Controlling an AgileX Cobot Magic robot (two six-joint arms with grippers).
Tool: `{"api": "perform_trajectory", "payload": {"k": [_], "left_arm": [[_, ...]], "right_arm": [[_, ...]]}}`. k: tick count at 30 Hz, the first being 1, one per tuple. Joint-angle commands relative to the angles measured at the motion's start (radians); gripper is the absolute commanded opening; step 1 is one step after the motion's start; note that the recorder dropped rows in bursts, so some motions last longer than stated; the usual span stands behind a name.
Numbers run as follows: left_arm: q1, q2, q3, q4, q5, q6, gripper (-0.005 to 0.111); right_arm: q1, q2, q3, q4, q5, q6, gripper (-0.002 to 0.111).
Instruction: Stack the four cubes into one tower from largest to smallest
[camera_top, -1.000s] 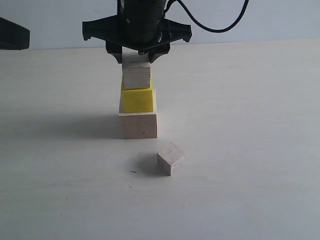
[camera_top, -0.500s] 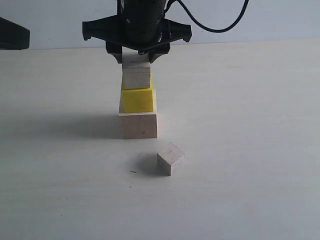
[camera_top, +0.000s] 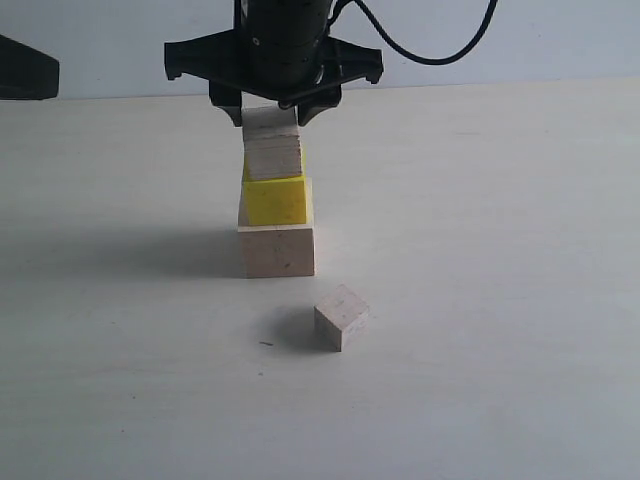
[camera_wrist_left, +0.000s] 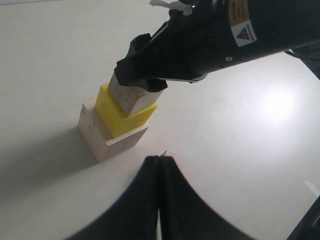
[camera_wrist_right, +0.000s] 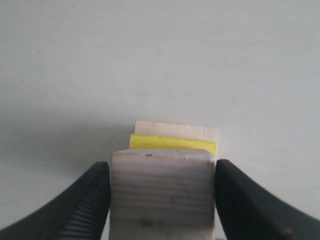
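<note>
A large pale wooden cube (camera_top: 278, 250) stands on the table with the yellow cube (camera_top: 275, 200) on it. A small wooden cube (camera_top: 272, 150) sits on the yellow one, and my right gripper (camera_top: 272, 118) comes down over it from above. In the right wrist view its fingers (camera_wrist_right: 85, 200) lie against both sides of this cube (camera_wrist_right: 162, 195), with hardly any gap. The other small cube (camera_top: 341, 317) lies loose in front of the tower. My left gripper (camera_wrist_left: 159, 160) is shut and empty, hanging back from the tower (camera_wrist_left: 112, 120).
Part of the left arm (camera_top: 25, 68) shows at the far left edge of the exterior view. The pale table (camera_top: 500, 300) spreads wide on all sides. A black cable (camera_top: 430, 55) runs up behind the right arm.
The right gripper's fingers look a shade wider around the top cube. The tower, the loose cube and the left arm have not moved.
</note>
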Motion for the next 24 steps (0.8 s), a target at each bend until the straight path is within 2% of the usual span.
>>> {"api": "perform_trajectory", "payload": {"k": [1,5,24], "left_arm": [[-0.006,-0.006,0.005,-0.006,0.003,-0.007,0.000],[-0.006,-0.006,0.005,-0.006,0.003,-0.007,0.000],[-0.006,-0.006,0.005,-0.002,0.003,-0.007,0.000]], "right_arm": [[-0.001,-0.004,-0.006,-0.010,-0.017,0.002,0.065],[-0.001,-0.004,-0.006,-0.010,-0.019,0.002,0.068],[-0.001,-0.004,-0.006,0.056,0.055,0.002,0.068]]}}
